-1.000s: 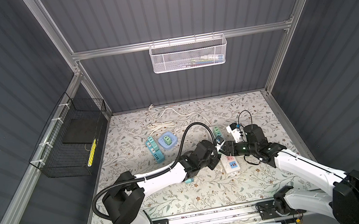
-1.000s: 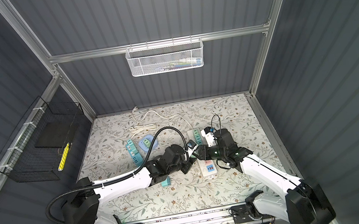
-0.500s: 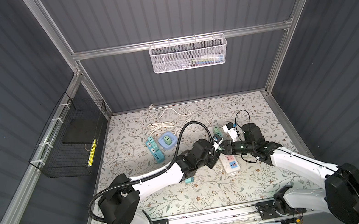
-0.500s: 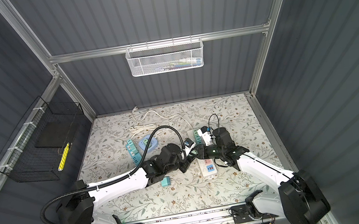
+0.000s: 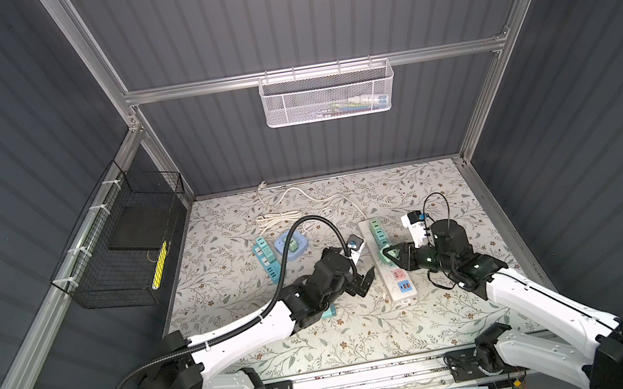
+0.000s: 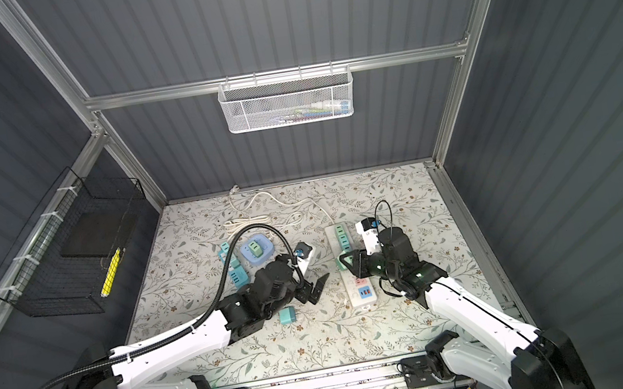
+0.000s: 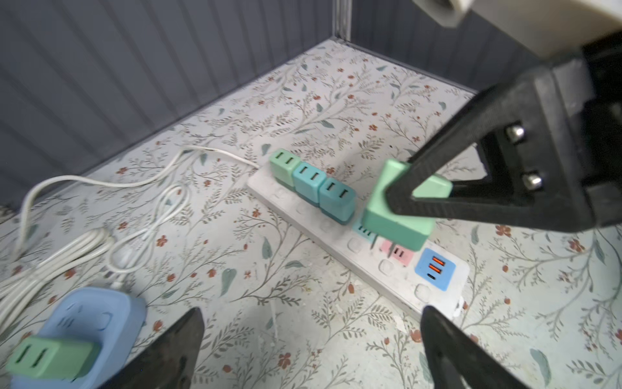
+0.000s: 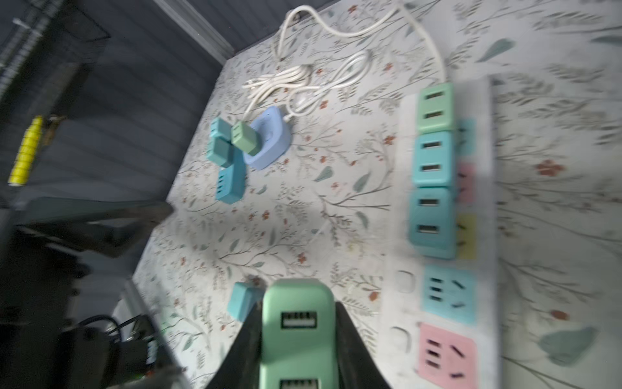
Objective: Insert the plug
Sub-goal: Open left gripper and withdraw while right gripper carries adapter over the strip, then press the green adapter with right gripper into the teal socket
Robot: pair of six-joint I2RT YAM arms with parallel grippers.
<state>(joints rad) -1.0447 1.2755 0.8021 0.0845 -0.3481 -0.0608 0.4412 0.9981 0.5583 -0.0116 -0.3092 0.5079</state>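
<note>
a: in both top views, what's new?

b: the left gripper (image 5: 365, 281) has let go. a second ago it sat right against the right gripper (image 5: 388, 254). now its jaws stand wide apart and empty, just beside the white power strip (image 5: 389, 286). the right gripper is clamped on the green charger plug (image 6: 341, 262), above the strip.

a: so the handover looks done. left wrist view?

b: the left gripper's own fingers (image 7: 451, 347) are spread with nothing between them. ahead, the plug hangs tilted, prongs down, over the blue socket (image 7: 361, 230) and the pink socket (image 7: 402, 254). it's not in yet.

a: right wrist view?

b: it's blurred, but both black fingers (image 8: 350, 343) press the plug's sides. the free sockets lie beside it on the strip.

a: then i'd say the right arm alone must level the prongs and push down. that tilt could make them miss the slots.
</note>
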